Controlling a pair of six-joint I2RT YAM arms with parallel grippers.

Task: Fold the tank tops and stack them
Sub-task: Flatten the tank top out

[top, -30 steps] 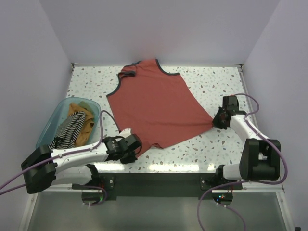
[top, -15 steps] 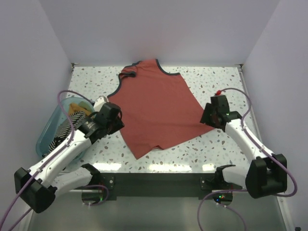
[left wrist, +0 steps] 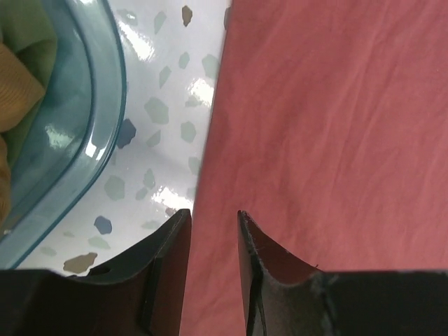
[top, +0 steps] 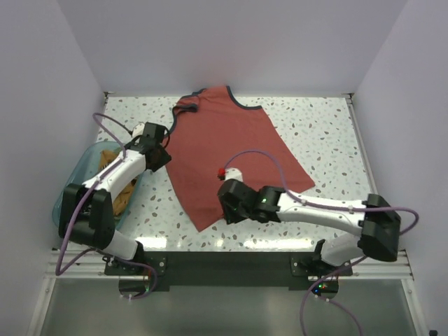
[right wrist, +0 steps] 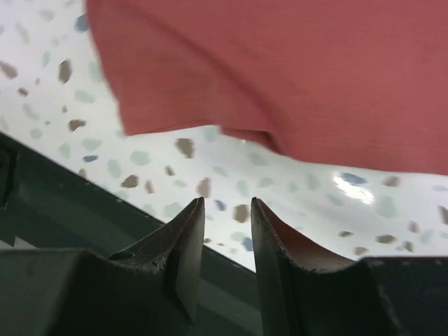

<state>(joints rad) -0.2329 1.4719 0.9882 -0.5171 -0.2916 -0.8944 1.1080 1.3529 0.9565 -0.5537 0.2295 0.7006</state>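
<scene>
While the top (top: 231,150) lies flat on the surface (top: 315,126), the left hand (left wrist: 210,218) hovers spread over its left edge, the right hand (right wrist: 225,204) spread, empty, beside its near hem.

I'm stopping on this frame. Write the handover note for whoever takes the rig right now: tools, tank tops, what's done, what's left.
Left tool: open, empty, over the left edge of the rust-red tank top.
Right tool: open, empty, over the table just off that top's near hem.
Things: the rust-red tank top lies spread flat, unfolded. Mustard-orange cloth sits in the teal bin at the left; the rest of its contents cannot be made out.
Done: one top laid out; no fold, no stack.
Left: fold the rust-red tank top, then take out, fold and stack the others.
</scene>
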